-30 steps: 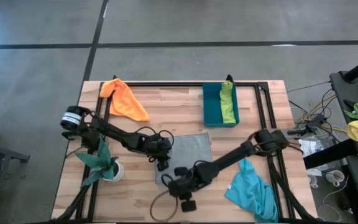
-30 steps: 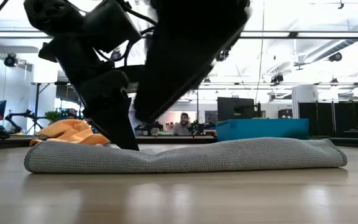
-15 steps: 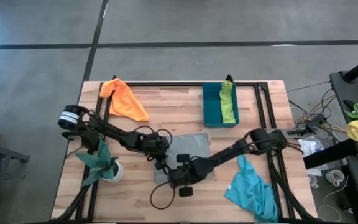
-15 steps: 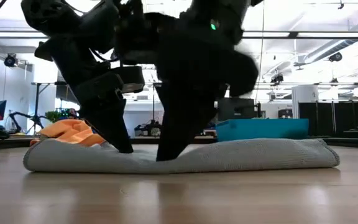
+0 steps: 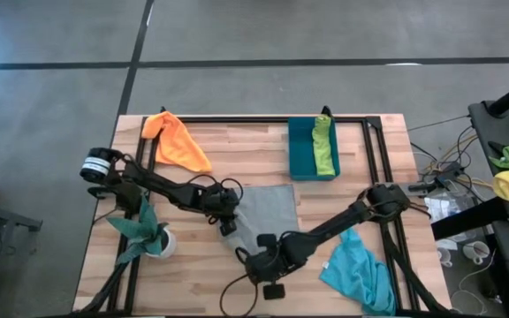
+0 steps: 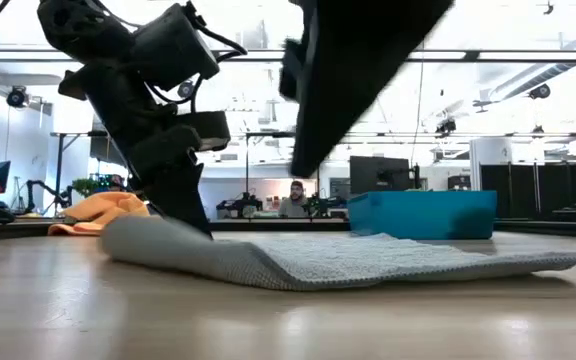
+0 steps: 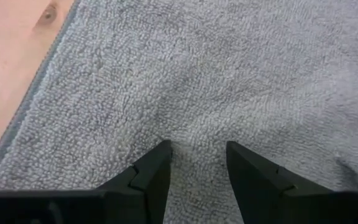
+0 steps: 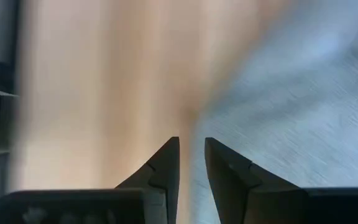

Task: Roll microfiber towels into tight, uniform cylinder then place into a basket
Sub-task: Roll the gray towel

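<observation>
A grey towel (image 5: 272,208) lies spread on the table's middle, its left end raised off the wood in the low view (image 6: 158,235). My left gripper (image 5: 229,227) stands on that left part, fingers pointing steeply down. My right gripper (image 5: 254,261) hangs above the table by the towel's near left corner, nearly shut, with nothing between its fingers (image 8: 191,144). A lime green towel (image 5: 325,146) lies in the teal basket (image 5: 303,150) at the far right. An orange towel (image 5: 177,141) lies far left, a turquoise one (image 5: 360,269) near right. My left gripper has its two fingertips (image 7: 160,155) set into the towel's top surface, a little in from its left edge, with a low ridge of cloth (image 7: 197,134) between them. The fingers come from above, slanting from the table's left. The cloth by the fingers is raised; the rest lies flat.
A potted plant (image 5: 144,231) stands near the table's left edge beside my left arm. Black frame rails run along the far and side edges. Bare wood lies between the grey towel and the basket. A person sits far behind the table (image 6: 296,200).
The grey towel, a thick roll along its near edge a second ago, has come undone and now lies spread as a flat sheet. My right gripper went down onto the roll half a second ago, then rose clear toward the near edge. My left gripper kept its place.
</observation>
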You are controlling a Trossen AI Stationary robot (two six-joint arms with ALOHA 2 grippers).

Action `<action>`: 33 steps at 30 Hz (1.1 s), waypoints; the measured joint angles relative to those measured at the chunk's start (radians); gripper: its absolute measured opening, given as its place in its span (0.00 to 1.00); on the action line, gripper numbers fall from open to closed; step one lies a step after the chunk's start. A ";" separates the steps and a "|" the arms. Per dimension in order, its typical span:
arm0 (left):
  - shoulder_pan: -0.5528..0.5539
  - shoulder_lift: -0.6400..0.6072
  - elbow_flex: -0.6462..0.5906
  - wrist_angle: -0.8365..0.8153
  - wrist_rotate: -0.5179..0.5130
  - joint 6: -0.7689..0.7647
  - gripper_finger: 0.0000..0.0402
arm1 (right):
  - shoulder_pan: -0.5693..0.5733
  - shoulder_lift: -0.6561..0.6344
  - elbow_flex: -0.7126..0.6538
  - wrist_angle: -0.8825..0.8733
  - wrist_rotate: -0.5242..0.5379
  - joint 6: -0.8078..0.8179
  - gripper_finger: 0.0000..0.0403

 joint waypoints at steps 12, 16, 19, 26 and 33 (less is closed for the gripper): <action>-0.046 -0.201 0.006 0.006 0.035 -0.035 0.35 | -0.008 -0.011 -0.070 -0.081 0.060 0.024 0.18; -0.112 -0.175 -0.003 0.045 0.036 -0.064 0.35 | -0.027 -0.011 -0.134 -0.051 0.059 0.016 0.18; -0.170 -0.100 -0.001 0.070 0.035 -0.138 0.35 | -0.051 -0.011 -0.171 -0.029 0.057 0.016 0.18; -0.332 0.044 0.005 0.142 0.183 -0.295 0.35 | -0.075 -0.016 -0.196 -0.003 0.024 0.002 0.18; -0.471 -0.038 -0.001 0.046 0.227 -0.390 0.35 | -0.079 -0.018 -0.197 0.015 0.013 -0.003 0.18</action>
